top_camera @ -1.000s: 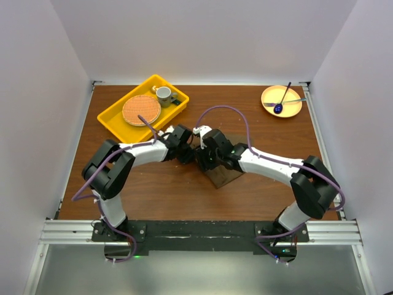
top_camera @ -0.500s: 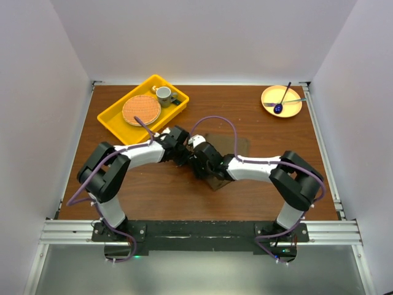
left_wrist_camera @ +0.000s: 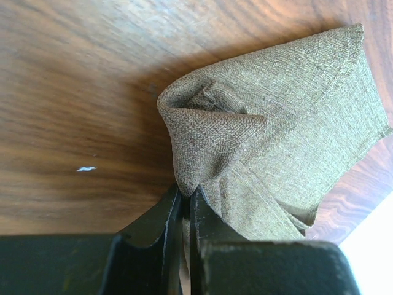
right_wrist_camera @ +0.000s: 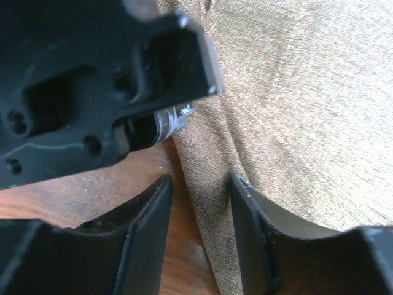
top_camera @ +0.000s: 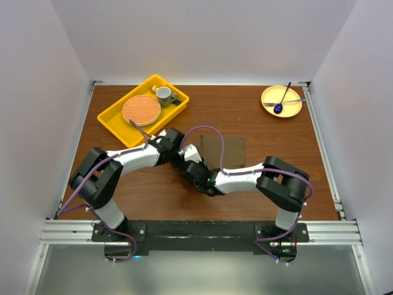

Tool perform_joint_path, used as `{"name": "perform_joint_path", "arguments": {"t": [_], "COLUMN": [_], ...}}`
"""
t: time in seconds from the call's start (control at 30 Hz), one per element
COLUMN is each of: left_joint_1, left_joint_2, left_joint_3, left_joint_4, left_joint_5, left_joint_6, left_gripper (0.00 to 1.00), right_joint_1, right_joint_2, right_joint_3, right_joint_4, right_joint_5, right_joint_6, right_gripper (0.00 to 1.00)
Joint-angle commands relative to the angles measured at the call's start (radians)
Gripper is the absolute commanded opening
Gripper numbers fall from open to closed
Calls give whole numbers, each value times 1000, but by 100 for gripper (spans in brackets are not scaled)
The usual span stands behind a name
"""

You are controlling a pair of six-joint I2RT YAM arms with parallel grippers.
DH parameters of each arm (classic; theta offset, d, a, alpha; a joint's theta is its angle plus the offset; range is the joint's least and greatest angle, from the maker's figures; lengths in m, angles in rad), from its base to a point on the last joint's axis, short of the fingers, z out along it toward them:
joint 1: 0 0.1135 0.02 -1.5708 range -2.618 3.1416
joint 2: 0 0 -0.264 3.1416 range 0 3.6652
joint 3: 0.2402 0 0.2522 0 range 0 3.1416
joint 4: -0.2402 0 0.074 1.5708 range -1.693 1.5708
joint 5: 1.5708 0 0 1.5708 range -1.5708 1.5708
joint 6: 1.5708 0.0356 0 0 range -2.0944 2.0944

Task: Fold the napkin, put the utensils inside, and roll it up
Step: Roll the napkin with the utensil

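We list the left hand point(left_wrist_camera: 184, 200), pinched tight on a bunched corner of the napkin point(left_wrist_camera: 288, 123), lower centre of its view. We list the right hand point(right_wrist_camera: 199, 193) half-wide, astride a napkin fold. The napkin lies mid-frame overhead, on the desk point(top_camera: 319, 147).

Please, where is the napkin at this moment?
In the top view the napkin lies near the middle of the table, just to the right of the left gripper, which pinches its bunched edge.

Your wooden bench point(top_camera: 147, 193) carries the napkin point(top_camera: 230, 150) near its middle, a yellow tray point(top_camera: 110, 120) far left, a yellow plate point(top_camera: 268, 97) far right.
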Motion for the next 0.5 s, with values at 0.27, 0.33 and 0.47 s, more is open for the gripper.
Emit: {"name": "perform_joint_path", "arguments": {"t": [0.27, 0.33, 0.47], "left_joint_1": [21, 34, 46], "left_joint_2": [-90, -136, -222], "left_joint_3": [-105, -188, -277], "left_joint_4": [49, 186, 354], "left_joint_5": [77, 100, 108], "left_joint_6": [81, 129, 267], "left_gripper": [0, 0, 4], "right_joint_1": [3, -20, -77], "right_joint_2": [53, 47, 42], "right_joint_3": [-10, -9, -9], "right_joint_4": [-167, -153, -136], "right_joint_5": [-59, -136, -359], "right_joint_6": [-25, -34, -28], "right_gripper": [0, 0, 0]}}
